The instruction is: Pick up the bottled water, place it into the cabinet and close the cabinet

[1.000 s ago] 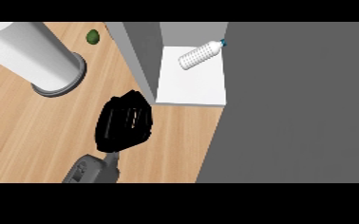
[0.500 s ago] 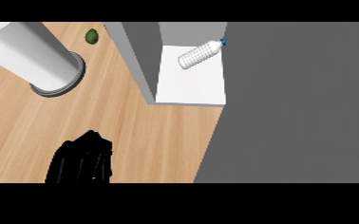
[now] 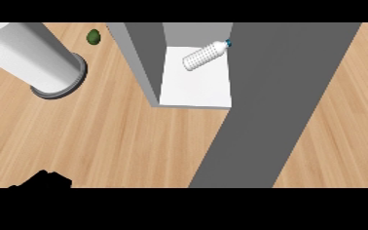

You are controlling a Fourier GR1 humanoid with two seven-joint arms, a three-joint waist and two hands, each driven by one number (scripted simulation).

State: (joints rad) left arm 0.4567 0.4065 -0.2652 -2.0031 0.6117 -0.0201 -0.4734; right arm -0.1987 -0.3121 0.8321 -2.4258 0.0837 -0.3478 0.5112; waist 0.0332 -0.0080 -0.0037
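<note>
The clear ribbed plastic water bottle with a blue cap [image 3: 206, 56] is seen lying on its side on the white floor of the open grey cabinet [image 3: 195, 85], tilted so the cap end is pointed toward the far right, right up against the dark grey cabinet door [image 3: 287, 102]. That door is swung open and is stretched as a wide band from the far right down to the near edge, so the cabinet is not closed yet. The light grey left wall of the cabinet [image 3: 140, 58] is shown standing upright beside the bottle's shelf. Only a small black bit of the left hand [image 3: 45, 179] is caught at the near left corner over the light wooden worktop [image 3: 122, 136], well apart from the cabinet, and nothing is held by it as far as can be seen; whether its fingers are released or clenched can't be told. A tall white cylinder on a grey round base [image 3: 39, 61] is set at the far left, and a small dark green round thing [image 3: 93, 36] is spotted just beyond it.
</note>
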